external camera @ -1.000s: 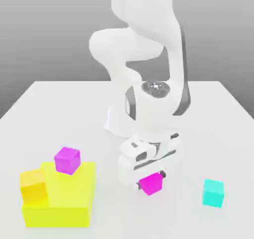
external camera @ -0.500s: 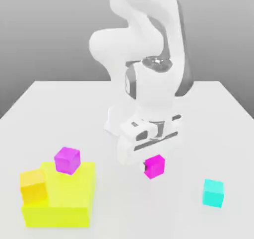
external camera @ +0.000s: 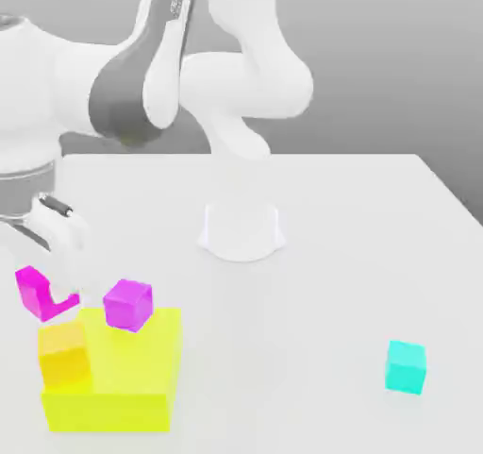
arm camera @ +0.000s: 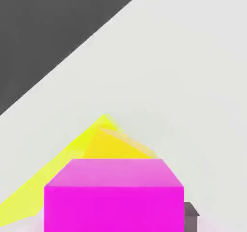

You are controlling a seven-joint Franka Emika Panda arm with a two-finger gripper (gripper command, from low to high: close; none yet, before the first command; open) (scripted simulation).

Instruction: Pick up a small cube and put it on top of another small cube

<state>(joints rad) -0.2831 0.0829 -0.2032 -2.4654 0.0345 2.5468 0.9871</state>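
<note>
Item: gripper (external camera: 49, 296), at the exterior view's left, clamped on the hot-pink small cube (external camera: 36, 293), which hangs clear of the table (external camera: 311, 348).

Item: orange small cube (external camera: 64, 352), sitting on the flat top of the yellow block (external camera: 132, 372). We judge it the likeliest target. It lies directly below the held cube and a touch toward the exterior view's right, with a small gap of air between them.

Item: purple-violet cube (external camera: 127, 304), on the flat top of the yellow block, just beside the gripper toward the exterior view's right. We count it a collision risk if the hand drifts that way.

Item: cyan cube (external camera: 406, 365), alone on the table, well apart at the exterior view's right.

Note on views: the exterior view gives us the height of the held cube above the orange one and the neighbours on each side. The hand view gives what that one cannot: the hot-pink cube (arm camera: 114, 195) squarely in the foreground with the orange cube's top (arm camera: 113, 146) and a yellow edge (arm camera: 43, 185) lying beyond it, so we judge the alignment close but not yet exact. One dark fingertip (arm camera: 191, 211) peeps beside the cube.
</note>
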